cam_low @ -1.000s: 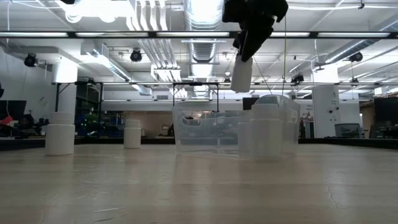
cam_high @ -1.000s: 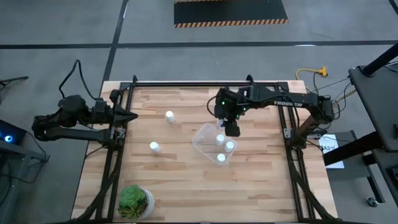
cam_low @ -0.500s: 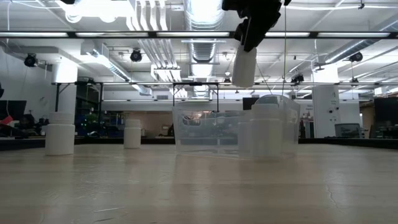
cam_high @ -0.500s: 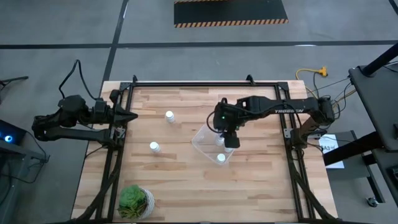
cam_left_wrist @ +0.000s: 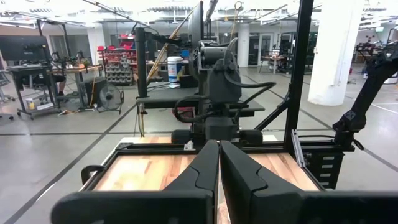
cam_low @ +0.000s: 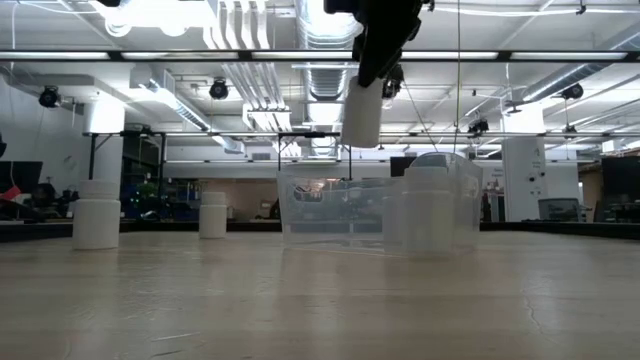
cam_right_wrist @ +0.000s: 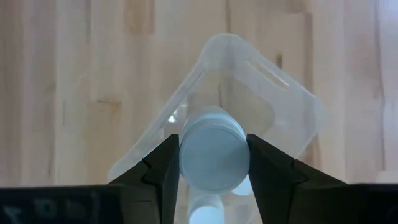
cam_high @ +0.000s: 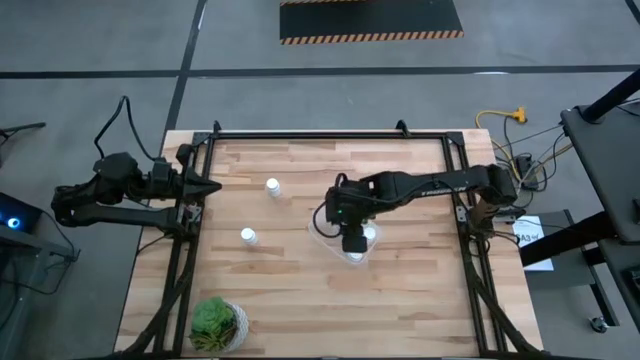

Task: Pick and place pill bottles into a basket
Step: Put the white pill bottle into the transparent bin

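My right gripper [cam_high: 350, 240] hangs over the clear basket [cam_high: 325, 222], shut on a white pill bottle [cam_low: 362, 110] that is well above the basket's rim [cam_low: 380, 182]. In the right wrist view the bottle [cam_right_wrist: 213, 155] shows above the basket [cam_right_wrist: 273, 106], with another bottle [cam_right_wrist: 205, 208] below it inside. Two more bottles stand in the basket. Two bottles [cam_high: 272, 186] [cam_high: 248, 236] stand upright on the table left of the basket. My left gripper [cam_high: 215, 187] waits shut at the table's left edge. My right gripper pinches the bottle's round side wall [cam_right_wrist: 183, 163] between its two fingers [cam_right_wrist: 163, 169], near the bottle's upper end. The fingers come from above, pointing down. The bottle hangs upright below them, lifted clear above the basket.
A green potted plant [cam_high: 218, 322] stands at the table's near left corner. Bare wood lies to the right of and nearer than the basket. The black frame rails [cam_high: 180, 260] run along the table's left and right sides.
My right gripper has carried the bottle toward the table's near edge and a little to the left, from beside the basket's far corner to over the basket. The bottle has stayed upright and lifted.
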{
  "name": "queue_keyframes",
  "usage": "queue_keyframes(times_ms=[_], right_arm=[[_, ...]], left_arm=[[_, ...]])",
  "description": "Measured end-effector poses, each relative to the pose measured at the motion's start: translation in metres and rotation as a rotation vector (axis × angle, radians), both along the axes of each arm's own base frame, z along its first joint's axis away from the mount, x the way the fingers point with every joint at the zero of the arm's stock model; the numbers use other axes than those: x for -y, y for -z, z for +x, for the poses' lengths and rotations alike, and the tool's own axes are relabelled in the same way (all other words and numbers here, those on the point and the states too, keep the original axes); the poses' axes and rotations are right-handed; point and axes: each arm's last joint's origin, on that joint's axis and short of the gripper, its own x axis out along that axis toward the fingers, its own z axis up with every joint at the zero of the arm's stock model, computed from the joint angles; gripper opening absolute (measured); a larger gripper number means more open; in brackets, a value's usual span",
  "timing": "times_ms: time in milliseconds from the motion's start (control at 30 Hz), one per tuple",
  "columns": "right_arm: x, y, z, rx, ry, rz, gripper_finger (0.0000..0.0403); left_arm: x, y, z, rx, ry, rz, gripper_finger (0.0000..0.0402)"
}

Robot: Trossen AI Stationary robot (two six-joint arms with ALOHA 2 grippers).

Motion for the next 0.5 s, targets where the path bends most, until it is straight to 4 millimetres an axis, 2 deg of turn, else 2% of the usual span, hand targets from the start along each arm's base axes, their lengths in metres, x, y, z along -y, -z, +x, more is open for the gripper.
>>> queue_keyframes(times_ms=[300,500], right_arm=[[-0.002,0.015,0.005,-0.039,-0.029,-0.022,0.0141],[-0.005,0.035,0.013,-0.081,-0.056,-0.026,0.0141]], left_arm=[[0.000,0.000,0.000,0.000,0.000,0.000,0.0000],[0.000,0.000,0.000,0.000,0.000,0.000,0.0000]])
